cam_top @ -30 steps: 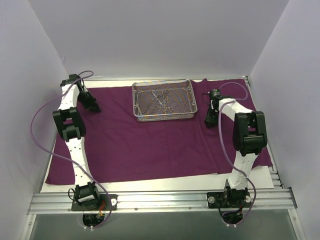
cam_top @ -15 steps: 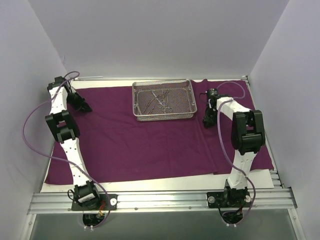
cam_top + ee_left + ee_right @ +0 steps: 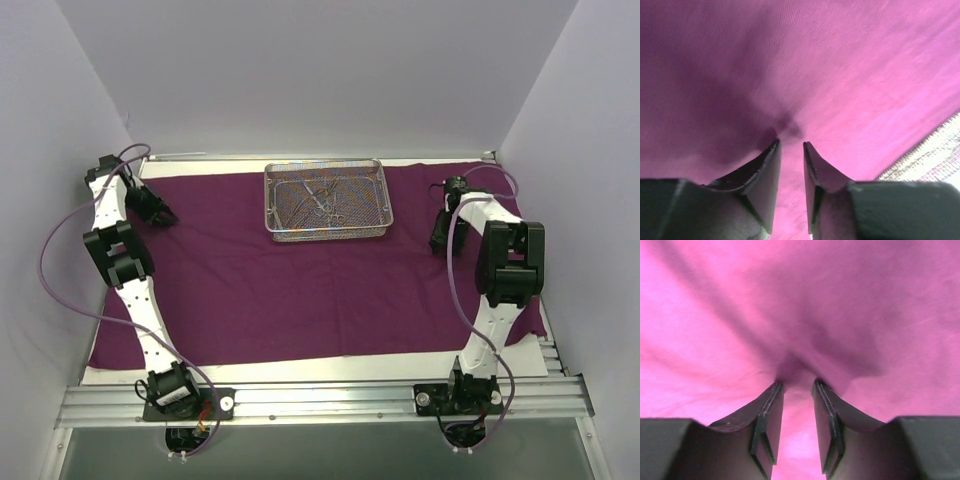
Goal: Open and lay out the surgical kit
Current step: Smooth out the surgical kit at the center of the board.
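The purple cloth wrap (image 3: 300, 300) lies spread over most of the worktop (image 3: 320, 370), with the wire-mesh tray (image 3: 330, 236) on it by the far edge and slim instruments (image 3: 322, 200) inside. The left gripper (image 3: 791, 143) is down at the cloth's far-left corner, the right gripper (image 3: 797, 383) near its right edge. Each is parted a sliver, tips against puckered cloth, clamping a fold of it; they are placed, I'd guess, for drawing the wrap flat.
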Robot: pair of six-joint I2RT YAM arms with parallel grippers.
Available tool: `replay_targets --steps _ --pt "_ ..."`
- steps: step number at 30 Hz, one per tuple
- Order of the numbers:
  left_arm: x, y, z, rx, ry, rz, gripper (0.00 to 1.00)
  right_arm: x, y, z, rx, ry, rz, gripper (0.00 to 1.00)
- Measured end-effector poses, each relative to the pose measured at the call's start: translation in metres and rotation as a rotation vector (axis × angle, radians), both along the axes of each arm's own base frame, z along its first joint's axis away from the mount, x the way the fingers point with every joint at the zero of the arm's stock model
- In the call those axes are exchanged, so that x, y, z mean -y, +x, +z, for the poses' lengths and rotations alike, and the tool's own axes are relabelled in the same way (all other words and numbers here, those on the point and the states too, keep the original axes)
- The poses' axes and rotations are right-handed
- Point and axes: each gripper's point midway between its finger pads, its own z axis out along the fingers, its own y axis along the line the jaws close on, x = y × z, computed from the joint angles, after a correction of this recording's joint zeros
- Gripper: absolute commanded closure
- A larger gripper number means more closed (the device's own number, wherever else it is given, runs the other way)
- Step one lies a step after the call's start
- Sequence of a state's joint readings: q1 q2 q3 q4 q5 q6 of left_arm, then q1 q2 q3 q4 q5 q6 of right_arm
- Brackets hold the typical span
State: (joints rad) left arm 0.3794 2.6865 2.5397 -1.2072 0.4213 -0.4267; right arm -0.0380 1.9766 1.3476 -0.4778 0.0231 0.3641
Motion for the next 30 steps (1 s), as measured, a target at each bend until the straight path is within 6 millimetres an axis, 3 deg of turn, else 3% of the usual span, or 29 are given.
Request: replay_targets --steps 4,8,12,13,14,15,17,18,21,23,27,30 --pt "0.005 -0.01 0.013 -0.022 0.068 -0.001 0.6 0.004 -0.002 0.004 -0.034 -0.018 0.026 0.5" --pt "0.022 -0.029 0.048 -0.007 0.135 -0.007 0.57 -0.019 -0.005 0.017 -0.047 -0.032 0.113 0.45" --pt "0.041 -0.052 0.097 0.058 0.187 -0.019 0.57 -0.062 -0.01 0.044 0.003 0.0 0.219 0.48" --pt "0.045 -0.06 0.107 0.072 0.192 -0.023 0.61 -0.074 -0.011 0.054 0.03 0.02 0.246 0.5" --pt "0.049 -0.068 0.113 0.08 0.194 -0.025 0.64 -0.084 -0.015 0.063 0.058 0.043 0.268 0.53" --pt "0.052 -0.077 0.115 0.083 0.193 -0.027 0.67 -0.093 -0.019 0.073 0.085 0.067 0.287 0.63" --pt "0.059 -0.101 0.106 0.046 0.176 -0.031 0.86 -0.111 -0.029 0.09 0.133 0.117 0.323 0.71" --pt "0.063 -0.112 0.098 0.017 0.164 -0.036 0.97 -0.121 -0.034 0.097 0.161 0.143 0.34 0.81" --pt "0.072 -0.142 0.064 -0.096 0.126 -0.05 0.98 -0.151 -0.049 0.101 0.196 0.213 0.4 1.0" --pt "0.075 -0.152 0.052 -0.139 0.115 -0.058 0.98 -0.174 -0.058 0.092 0.185 0.243 0.445 1.0" --pt "0.074 -0.149 0.044 -0.152 0.126 -0.062 0.98 -0.22 -0.073 0.068 0.138 0.281 0.535 1.0" --pt "0.069 -0.133 0.036 -0.155 0.133 -0.067 0.98 -0.25 -0.084 0.044 0.094 0.291 0.595 1.0"
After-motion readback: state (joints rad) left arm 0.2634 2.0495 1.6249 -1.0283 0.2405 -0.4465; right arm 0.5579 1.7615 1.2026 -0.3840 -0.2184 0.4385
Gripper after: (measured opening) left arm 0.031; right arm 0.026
